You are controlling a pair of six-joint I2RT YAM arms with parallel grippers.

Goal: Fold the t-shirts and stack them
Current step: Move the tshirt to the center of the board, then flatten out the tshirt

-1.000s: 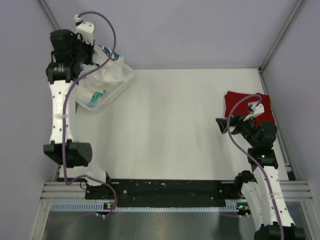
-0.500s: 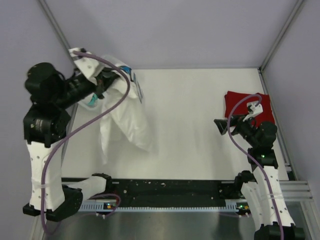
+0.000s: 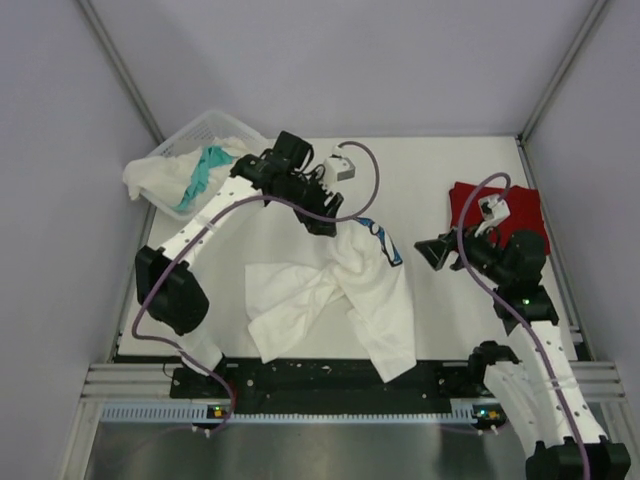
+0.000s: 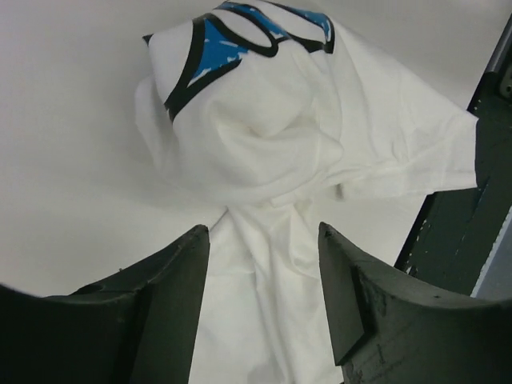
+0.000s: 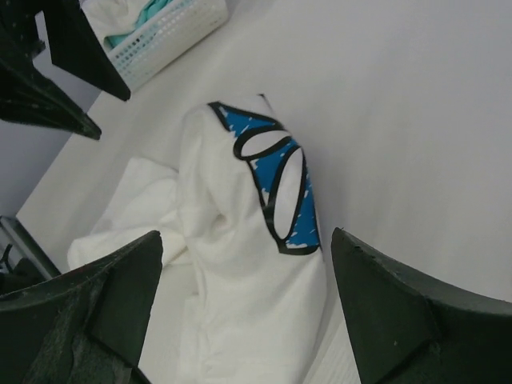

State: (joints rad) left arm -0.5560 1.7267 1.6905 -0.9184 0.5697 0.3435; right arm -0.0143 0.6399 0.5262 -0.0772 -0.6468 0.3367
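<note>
A white t-shirt with a blue, black-outlined graphic [image 3: 350, 290] lies crumpled in the near middle of the table. My left gripper [image 3: 322, 225] hangs just above its far end, open, with nothing between its fingers. In the left wrist view the cloth [image 4: 304, 136] lies loose below the spread gripper [image 4: 264, 240]. My right gripper [image 3: 435, 250] is open to the right of the shirt and faces it; its wrist view shows the shirt [image 5: 240, 264] beyond the gripper [image 5: 244, 248]. A folded red t-shirt [image 3: 505, 210] lies at the right edge. Teal [image 3: 205, 165] and white [image 3: 150, 175] shirts fill the basket.
The white lattice basket [image 3: 205, 120] stands at the far left corner; it also shows in the right wrist view [image 5: 172, 36]. A black rail [image 3: 300, 378] runs along the table's near edge, and a metal frame post [image 3: 560, 70] rises at the far right.
My left arm swung from the basket to the table's middle with the white graphic shirt, then opened and let it fall onto the table. My right gripper shifted slightly left.
</note>
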